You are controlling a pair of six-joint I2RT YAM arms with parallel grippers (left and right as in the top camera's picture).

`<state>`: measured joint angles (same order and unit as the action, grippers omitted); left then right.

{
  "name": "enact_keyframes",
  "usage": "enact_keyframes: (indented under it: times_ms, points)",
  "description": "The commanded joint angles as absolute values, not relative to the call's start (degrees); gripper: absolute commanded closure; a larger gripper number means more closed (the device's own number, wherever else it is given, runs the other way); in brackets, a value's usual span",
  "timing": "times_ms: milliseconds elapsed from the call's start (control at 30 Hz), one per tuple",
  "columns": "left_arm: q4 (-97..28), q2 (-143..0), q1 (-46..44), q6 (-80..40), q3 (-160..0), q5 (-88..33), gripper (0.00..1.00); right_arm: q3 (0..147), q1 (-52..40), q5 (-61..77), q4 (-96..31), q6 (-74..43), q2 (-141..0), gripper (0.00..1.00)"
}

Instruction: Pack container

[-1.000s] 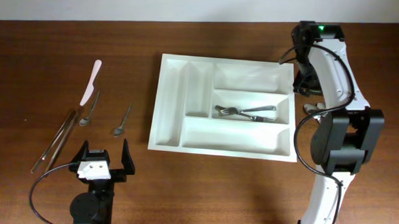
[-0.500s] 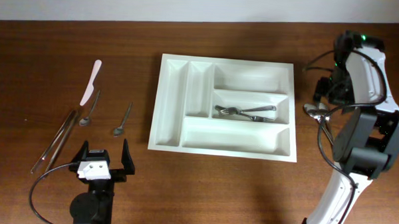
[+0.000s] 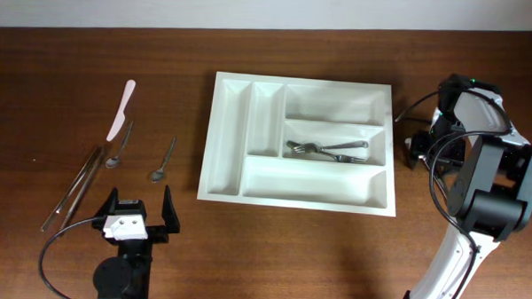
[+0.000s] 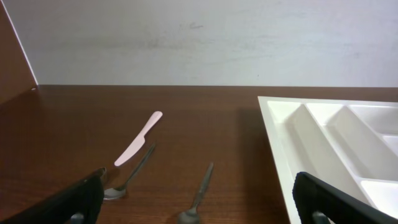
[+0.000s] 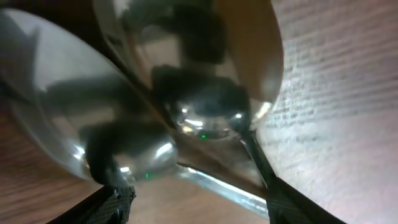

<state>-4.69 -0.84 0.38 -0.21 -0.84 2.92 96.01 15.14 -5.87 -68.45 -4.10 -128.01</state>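
The container (image 3: 207,147) is a large white tray in the middle of the table; its far-left corner also shows in the left wrist view (image 4: 292,130). A few metal forks (image 3: 324,150) lie in its middle right compartment. My right gripper (image 3: 417,153) is down at the table just right of the tray, open. In the right wrist view its fingers (image 5: 112,202) straddle the handles of two shiny spoons (image 5: 186,56) lying right before the camera, without closing on them. My left gripper (image 3: 141,200) rests open at the front left, holding nothing.
Left of the tray lie a pink knife (image 3: 122,107), a spoon (image 3: 119,144), a smaller spoon (image 3: 164,159) and long metal tongs (image 3: 74,185). The left wrist view shows the knife (image 4: 138,140) and both spoons (image 4: 198,196) ahead.
My right arm swung from the tray's back right corner out to the right, then lowered onto the spoons beside the tray. The left arm stayed still.
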Motion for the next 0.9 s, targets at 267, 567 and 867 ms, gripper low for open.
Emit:
enact_keyframes:
  times_ms: [267,567,867]
  points:
    - [-4.69,-0.34,0.14,-0.38,-0.58,2.31,0.01,95.31,15.27,-3.2,-63.33,1.13,-127.81,0.31]
    - [-4.69,-0.34,0.16,-0.38,-0.58,2.31,0.01,95.31,15.49,0.78,-63.77,2.5,-127.81,0.31]
    - [-4.69,-0.34,0.16,-0.38,-0.58,2.28,0.01,96.53,15.14,0.91,-63.24,9.72,-127.76,0.31]
